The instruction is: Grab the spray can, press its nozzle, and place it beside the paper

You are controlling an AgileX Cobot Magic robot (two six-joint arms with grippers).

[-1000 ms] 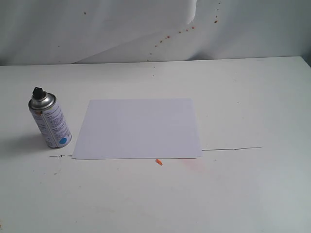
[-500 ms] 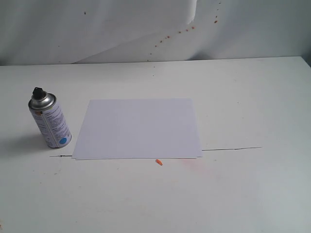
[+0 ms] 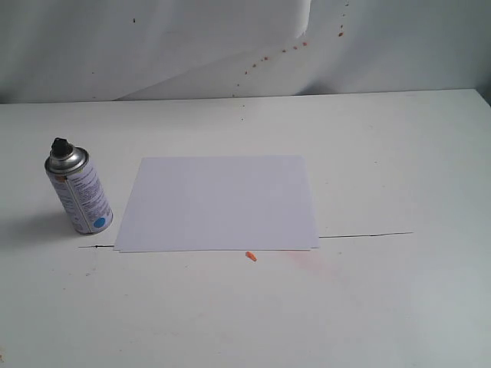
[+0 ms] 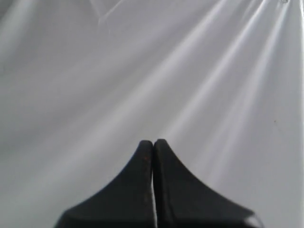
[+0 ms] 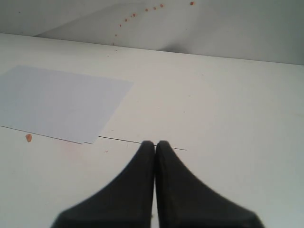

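- Against the frames from a second and half a second ago, nothing in the exterior view has shifted: can, sheet and marks lie exactly where they did.
- The spray can (image 3: 78, 195) stands on its base on the left part of the desk (image 3: 383, 153), black nozzle (image 3: 60, 145) on top. It is just beside the left edge of the paper (image 3: 219, 203), with a narrow strip of desk between them.
- The paper lies flat near the middle, its near edge along a thin dark line (image 3: 368, 234) that runs on to the right. A small orange fleck (image 3: 250, 256) sits just in front of that edge.
- A broad stretch of bare desk runs from the paper's right edge to the desk's right edge, and another lies along the front. A white backdrop (image 3: 153, 46) rises at the far edge.
- The left claw (image 4: 153, 142) is closed tight, fingers pressed together on nothing, facing a white creased surface.
- The right claw (image 5: 155, 143) is likewise closed and empty, above bare desk, with the paper's corner and the dark line ahead of it.
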